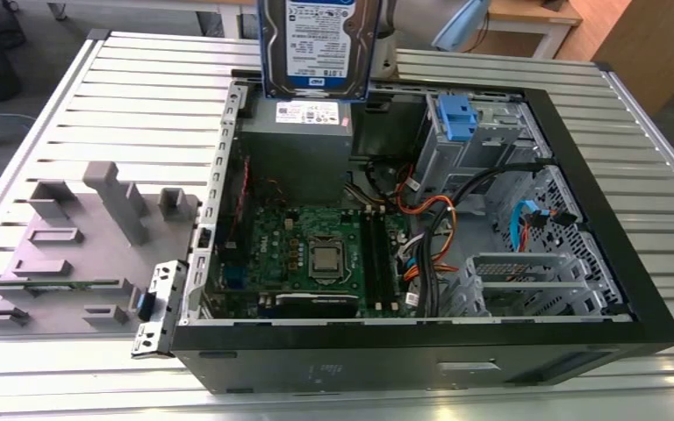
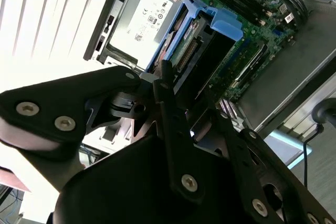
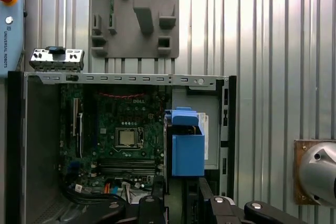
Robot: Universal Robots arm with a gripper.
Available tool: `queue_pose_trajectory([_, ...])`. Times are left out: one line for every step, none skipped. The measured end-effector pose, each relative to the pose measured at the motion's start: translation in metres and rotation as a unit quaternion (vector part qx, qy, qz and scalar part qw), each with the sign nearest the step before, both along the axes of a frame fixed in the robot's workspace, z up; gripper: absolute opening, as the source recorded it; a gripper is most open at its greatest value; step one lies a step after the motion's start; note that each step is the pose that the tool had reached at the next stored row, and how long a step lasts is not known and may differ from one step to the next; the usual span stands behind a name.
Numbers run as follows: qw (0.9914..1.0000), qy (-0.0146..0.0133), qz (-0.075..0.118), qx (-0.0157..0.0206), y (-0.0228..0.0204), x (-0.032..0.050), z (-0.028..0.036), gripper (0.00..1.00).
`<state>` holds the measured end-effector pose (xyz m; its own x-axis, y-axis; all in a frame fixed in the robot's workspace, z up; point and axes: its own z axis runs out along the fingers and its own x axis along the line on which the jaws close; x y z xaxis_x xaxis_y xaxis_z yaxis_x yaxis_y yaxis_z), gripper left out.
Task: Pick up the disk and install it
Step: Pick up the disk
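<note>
An open black metal computer case (image 1: pixel 431 364) lies on a ribbed silver metal table (image 1: pixel 138 96). A flat grey plastic parts tray (image 1: pixel 68 263) lies just beside it, at the exterior view's left. Inside, a green circuit board (image 1: pixel 313 250) lies on the bottom (the grey metal power box (image 1: pixel 302 145) sits behind it). A flat silver metal disk (image 1: pixel 316 44) hangs above that box.

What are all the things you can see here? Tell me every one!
disk: one, silver with blue frame, held up above the case
computer case: one, black, open, on the table
motherboard: one, green, inside the case
power supply: one, grey, inside the case
bracket: one, blue, in the case's drive bay
fixture tray: one, grey, on the table, exterior view's left of the case
table: one, silvery slats, under everything
gripper: one, black, shut on the disk
</note>
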<state>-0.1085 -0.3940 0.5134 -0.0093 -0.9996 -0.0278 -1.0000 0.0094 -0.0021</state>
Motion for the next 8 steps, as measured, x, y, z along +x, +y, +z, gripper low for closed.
queue_pose_trajectory([1.0, 0.0, 0.0, 0.0, 0.0, 0.0011, 0.0, 0.35])
queue_pose_trajectory([1.0, 0.0, 0.0, 0.0001, 0.0, 0.0022, 0.0, 0.35])
queue_pose_trajectory([1.0, 0.0, 0.0, 0.0002, 0.0, 0.0033, 0.0, 0.35])
queue_pose_trajectory([1.0, 0.0, 0.0, 0.0003, 0.0, 0.0044, 0.0, 0.35])
queue_pose_trajectory([1.0, 0.0, 0.0, 0.0003, 0.0, 0.0056, 0.0, 0.35])
queue_pose_trajectory([1.0, 0.0, 0.0, 0.0003, 0.0, 0.0067, 0.0, 0.35])
queue_pose_trajectory([1.0, 0.0, 0.0, 0.0004, 0.0, 0.0078, 0.0, 0.35])
queue_pose_trajectory([1.0, 0.0, 0.0, 0.0005, 0.0, 0.0089, 0.0, 0.35])
